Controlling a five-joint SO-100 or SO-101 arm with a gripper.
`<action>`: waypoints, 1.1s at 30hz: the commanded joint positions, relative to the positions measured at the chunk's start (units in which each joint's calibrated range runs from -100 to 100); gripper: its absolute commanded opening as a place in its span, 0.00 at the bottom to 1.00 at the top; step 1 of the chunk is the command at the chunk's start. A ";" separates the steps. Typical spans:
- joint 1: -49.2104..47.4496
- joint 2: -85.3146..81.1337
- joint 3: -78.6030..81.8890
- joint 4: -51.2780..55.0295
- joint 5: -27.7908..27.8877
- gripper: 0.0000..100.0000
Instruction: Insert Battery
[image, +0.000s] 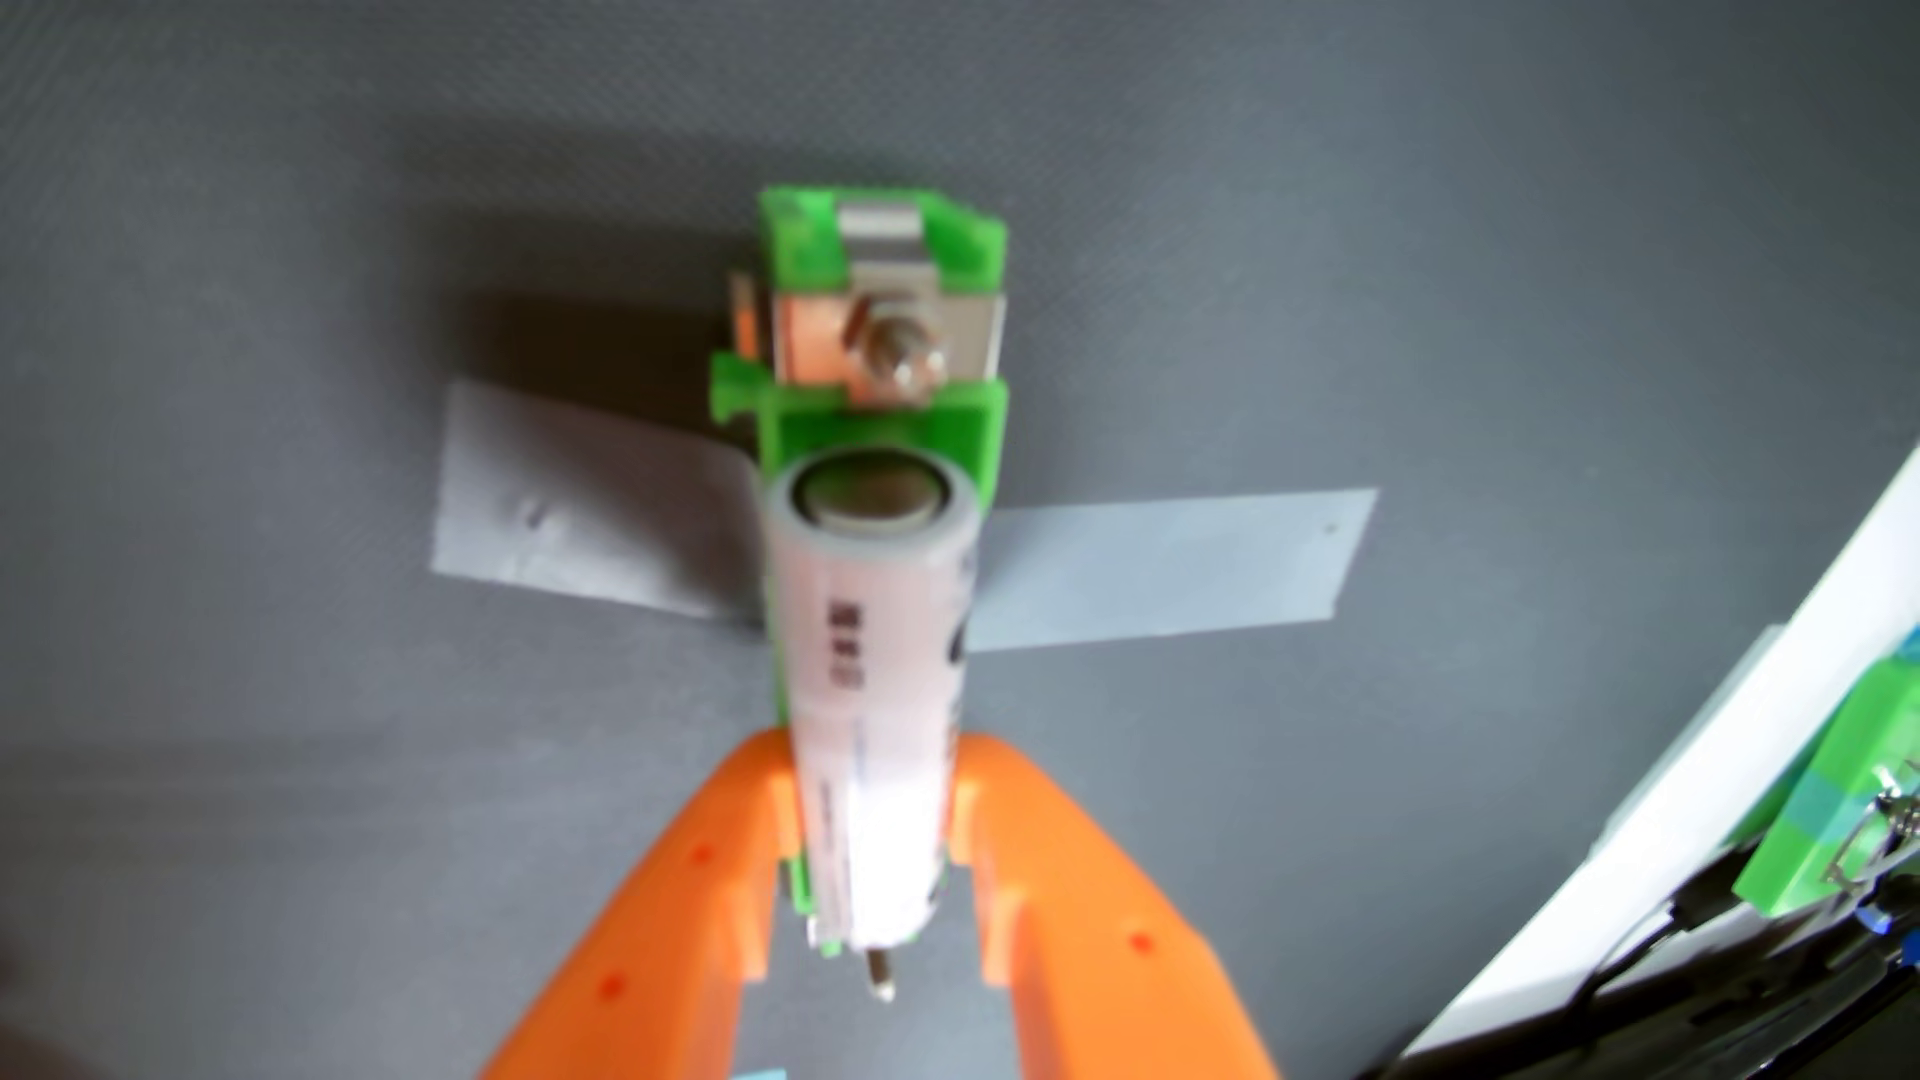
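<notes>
Presently, wrist view: orange tool (871, 831) was clamped on the white battery (868, 665), which lay along the green holder (881, 312) taped to the bench (260, 260); seating step, probably needing downward press, then release.

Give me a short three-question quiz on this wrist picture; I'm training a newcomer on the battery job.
1. True or false: the orange gripper has its fingers on either side of the white battery.
2. What holds the green holder to the grey mat? A) strips of grey tape B) a clamp C) a magnet
3. Fill in: the metal contact with a bolt sits at the holder's ____ end in the wrist view.

Key: 1 true; 2 A; 3 top (far). Whether the fingers actually press the battery, or whether it is fully seated, cannot be told from this blurred view.
</notes>
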 joint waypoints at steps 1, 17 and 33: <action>-0.20 -0.33 -0.27 -0.43 -0.16 0.02; -0.20 -0.33 -0.36 -0.52 0.14 0.02; -0.20 -0.74 -0.27 -0.35 0.20 0.12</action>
